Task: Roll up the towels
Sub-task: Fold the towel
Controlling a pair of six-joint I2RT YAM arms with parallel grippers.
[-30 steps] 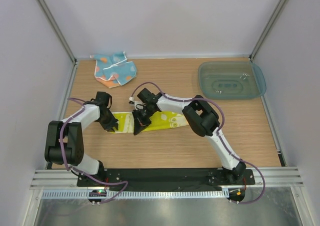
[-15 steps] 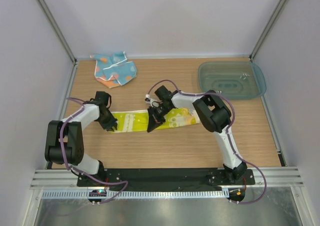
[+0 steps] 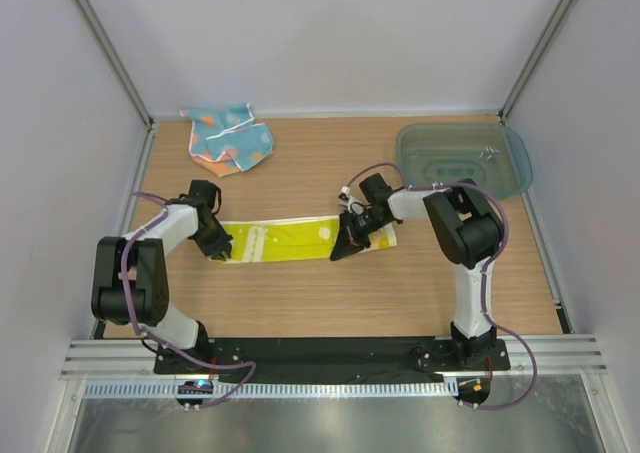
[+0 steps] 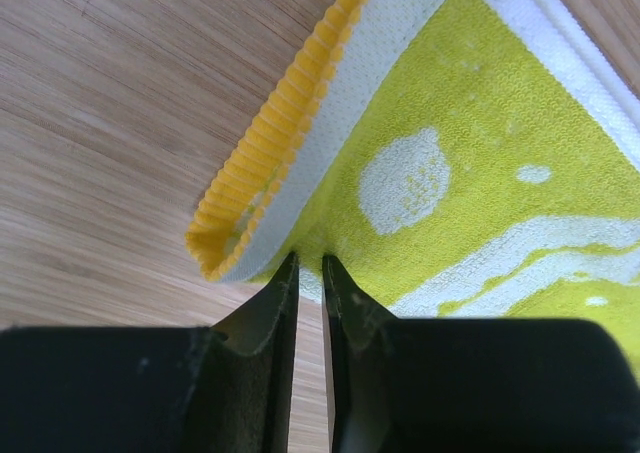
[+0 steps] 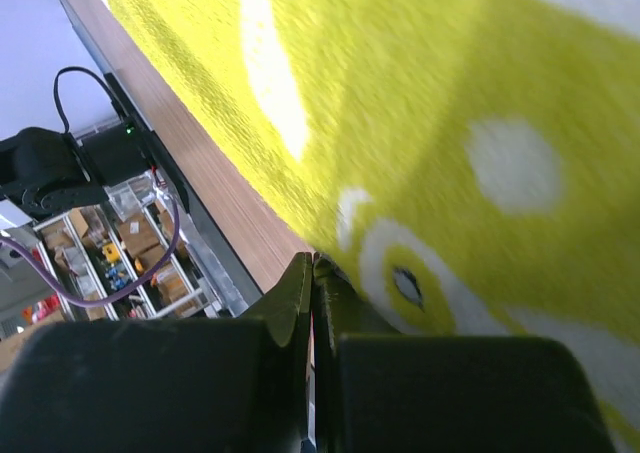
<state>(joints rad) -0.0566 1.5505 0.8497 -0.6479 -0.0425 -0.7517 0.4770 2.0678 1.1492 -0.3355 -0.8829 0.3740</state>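
Note:
A yellow towel (image 3: 285, 238) with white print lies as a long flat strip on the wooden table. My left gripper (image 3: 216, 249) is at its left end. In the left wrist view its jaws (image 4: 310, 265) stand a thin slit apart, pinching the towel's (image 4: 480, 153) edge just beside the orange-hemmed corner. My right gripper (image 3: 340, 253) rests on the strip's right part, by its near edge. Its fingers (image 5: 313, 265) are pressed together, with the towel (image 5: 400, 103) against the right finger; no cloth shows between them. The light blue towel (image 3: 228, 140) lies crumpled at the back left.
A translucent teal tray (image 3: 460, 163) stands at the back right. White walls with metal posts close in the table's left, right and back. A black rail with both arm bases (image 3: 330, 353) runs along the near edge.
My right gripper has slid rightwards along the yellow towel from near its left part to its right part. The strip now lies longer and flatter. The left gripper has stayed at the left end.

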